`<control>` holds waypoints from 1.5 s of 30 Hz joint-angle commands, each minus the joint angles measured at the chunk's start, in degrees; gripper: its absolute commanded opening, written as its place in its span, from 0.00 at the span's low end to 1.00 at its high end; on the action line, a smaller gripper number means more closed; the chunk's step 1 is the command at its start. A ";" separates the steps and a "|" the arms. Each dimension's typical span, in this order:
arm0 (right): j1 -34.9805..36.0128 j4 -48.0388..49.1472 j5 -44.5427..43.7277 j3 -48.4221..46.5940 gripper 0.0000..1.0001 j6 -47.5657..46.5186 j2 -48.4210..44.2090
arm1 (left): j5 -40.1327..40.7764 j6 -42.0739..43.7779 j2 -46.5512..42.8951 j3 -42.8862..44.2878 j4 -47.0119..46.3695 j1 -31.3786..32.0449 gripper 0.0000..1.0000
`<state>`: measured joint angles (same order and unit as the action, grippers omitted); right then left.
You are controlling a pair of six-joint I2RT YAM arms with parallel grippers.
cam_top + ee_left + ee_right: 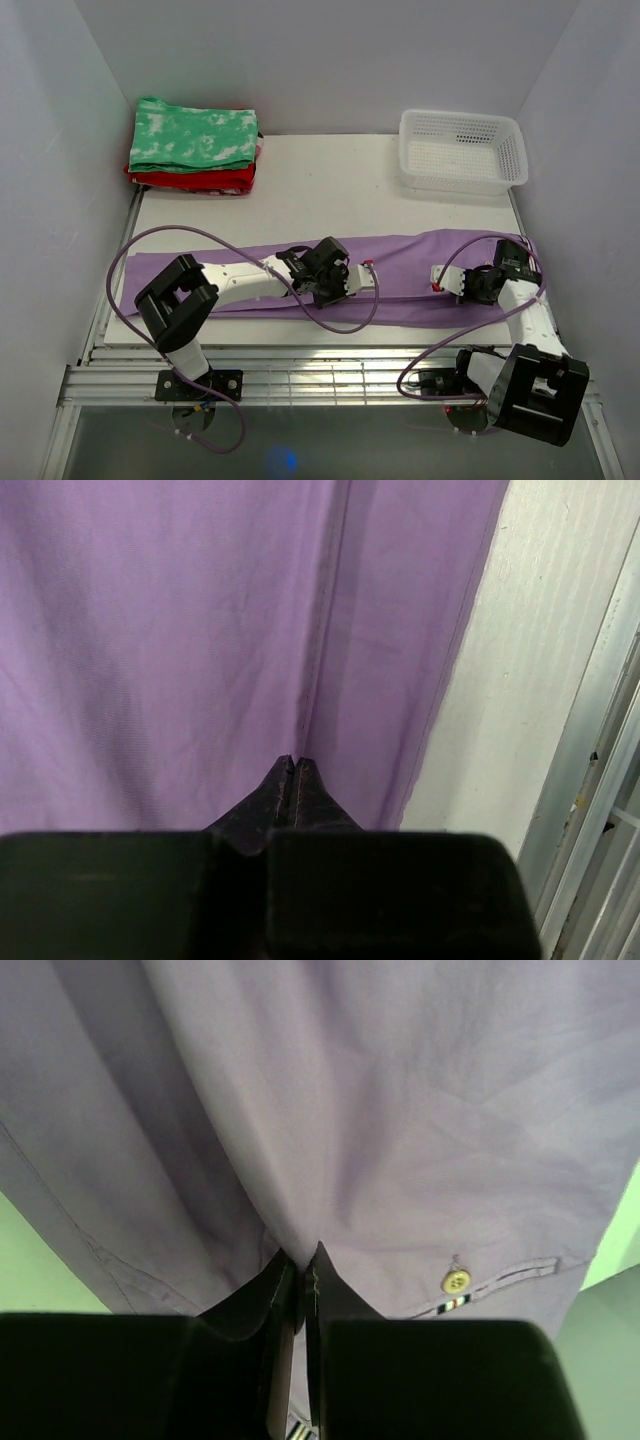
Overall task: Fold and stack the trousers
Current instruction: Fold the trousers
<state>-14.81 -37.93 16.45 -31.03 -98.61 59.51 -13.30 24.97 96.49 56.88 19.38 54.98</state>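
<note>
Left side: the trousers (400, 268) stop short of the left edge of the tabletop (330, 180), well to the left of the left hand; the side wall (50, 200) stands close beyond.
Far-left corner: a green-and-white folded garment (195, 135) lies on a red folded garment (195, 182), far beyond the left hand, with bare tabletop between.
Left hand (293, 772): fingers pressed together, a seam ridge of the trousers nipped at the tips.
Cloth at left hand: it spreads ahead of the tips; its long edge runs just beside them, then a strip of bare tabletop, then the metal rails (600, 780).
Between the hands: the trousers lie as one long band across the tabletop.
Right hand (303, 1263): fingers closed, cloth gathered between the tips, creases fanning away.
Cloth at right hand: a pale button (456, 1280) sits near the tips.
Far-right corner: a white basket (465, 182) stands beyond the right hand, apart from the trousers.
Right side: the trousers reach the tabletop's right edge beside the right hand, so there is little room.
</note>
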 commanded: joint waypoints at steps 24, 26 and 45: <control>-0.48 -9.19 -7.92 4.30 0.08 -14.07 -5.81 | -15.44 10.45 -3.25 -4.50 17.19 -0.22 0.00; -0.48 -6.38 -8.01 5.27 0.08 -13.45 -4.14 | -15.70 10.10 -1.40 -3.19 17.10 -0.75 0.00; 0.14 -5.92 -4.33 -6.32 0.49 -2.38 4.49 | -7.17 19.41 7.50 5.00 22.81 -14.02 0.00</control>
<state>-13.28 -42.52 14.79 -33.30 -103.15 65.78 -31.09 39.92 105.47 65.41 35.05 42.37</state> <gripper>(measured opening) 0.431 0.022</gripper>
